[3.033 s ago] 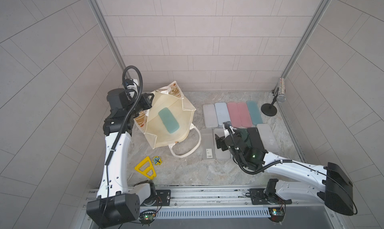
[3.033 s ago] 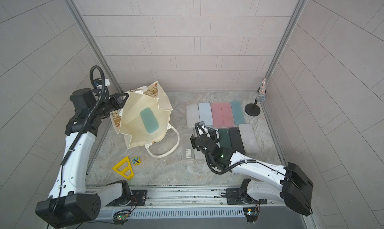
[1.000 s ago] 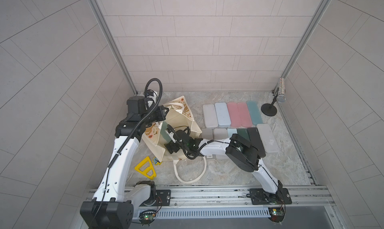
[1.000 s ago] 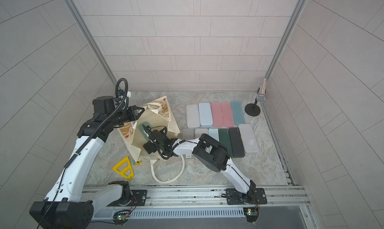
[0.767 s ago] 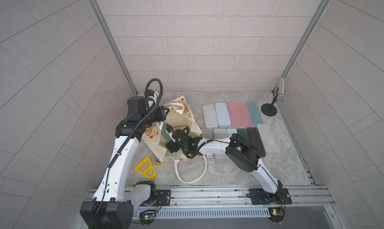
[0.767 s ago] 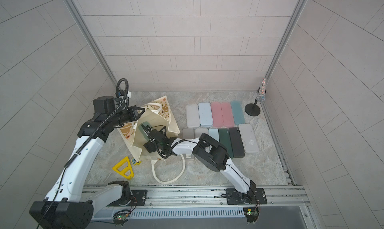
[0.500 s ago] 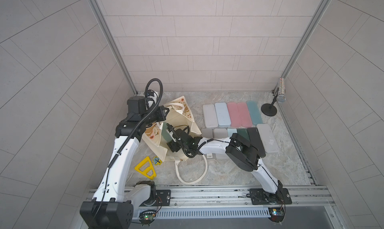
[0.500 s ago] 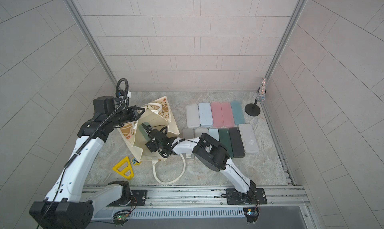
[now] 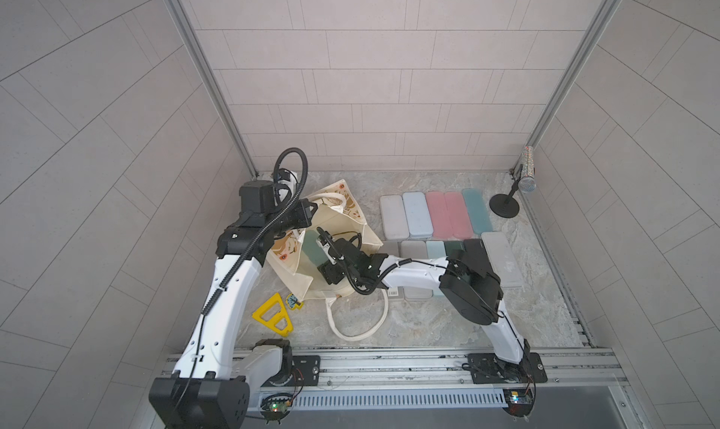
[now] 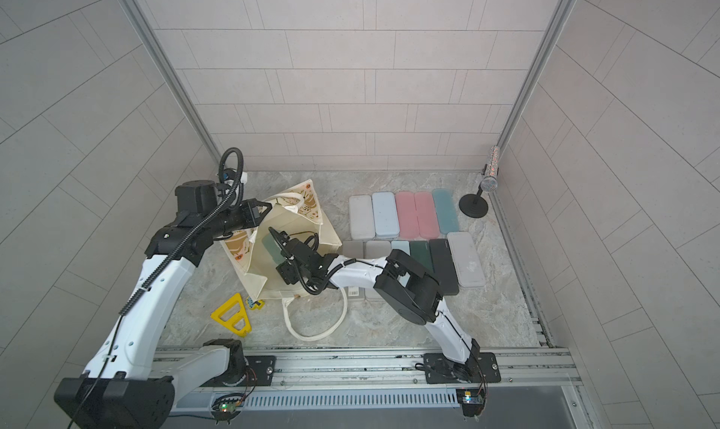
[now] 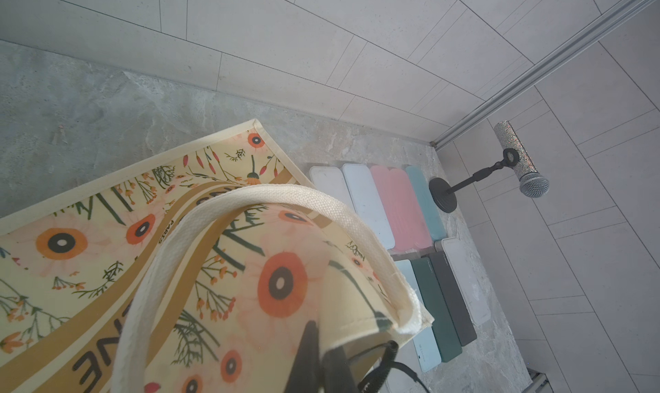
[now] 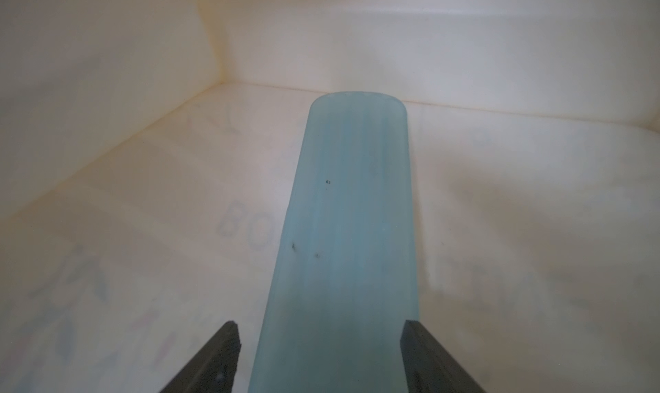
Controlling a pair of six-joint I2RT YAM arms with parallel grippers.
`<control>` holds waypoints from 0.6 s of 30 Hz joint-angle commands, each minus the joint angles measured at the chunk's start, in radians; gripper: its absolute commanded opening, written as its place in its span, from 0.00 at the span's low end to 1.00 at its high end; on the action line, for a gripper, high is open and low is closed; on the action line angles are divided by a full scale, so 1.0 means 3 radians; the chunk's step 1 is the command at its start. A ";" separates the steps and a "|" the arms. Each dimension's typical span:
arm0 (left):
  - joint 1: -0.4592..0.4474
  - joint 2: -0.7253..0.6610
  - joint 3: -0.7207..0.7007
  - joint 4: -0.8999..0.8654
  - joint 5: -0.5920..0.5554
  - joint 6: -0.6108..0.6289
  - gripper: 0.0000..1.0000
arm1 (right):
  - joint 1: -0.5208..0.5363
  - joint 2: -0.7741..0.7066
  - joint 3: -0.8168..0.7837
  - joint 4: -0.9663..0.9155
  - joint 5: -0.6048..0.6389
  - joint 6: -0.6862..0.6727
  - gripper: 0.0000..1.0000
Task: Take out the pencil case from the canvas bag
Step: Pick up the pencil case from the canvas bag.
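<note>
At left we see a yellow triangular frame (image 9: 272, 320). The left gripper (image 9: 307, 211) is pressed together on the rim of the canvas bag (image 9: 366, 230), holding it open and tilted. The bag's tan band bears dark lettering, one small word seemingly "PARIS", and faint letters "BO" show through the inside. The teal pencil case (image 12: 350, 230) lies on the bag's floor. The right gripper (image 12: 319, 328), three seconds ago over the loose cases, now reaches inside. Its jaws are spread either side of the case, with a gap on one side. Further right lie two rows of cases (image 9: 432, 214), then a microphone (image 9: 526, 183) on its stand.
</note>
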State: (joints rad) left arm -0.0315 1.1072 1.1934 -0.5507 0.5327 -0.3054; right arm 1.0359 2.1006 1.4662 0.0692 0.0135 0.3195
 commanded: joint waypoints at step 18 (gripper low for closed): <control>-0.0015 -0.0042 0.0063 0.0243 -0.0010 -0.0056 0.00 | 0.0032 0.0125 0.0406 -0.0636 0.0163 0.0142 0.93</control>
State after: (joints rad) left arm -0.0334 1.1072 1.1934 -0.5426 0.5003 -0.3000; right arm 1.0462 2.0930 1.5291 -0.0570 0.0280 0.3561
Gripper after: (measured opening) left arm 0.050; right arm 0.925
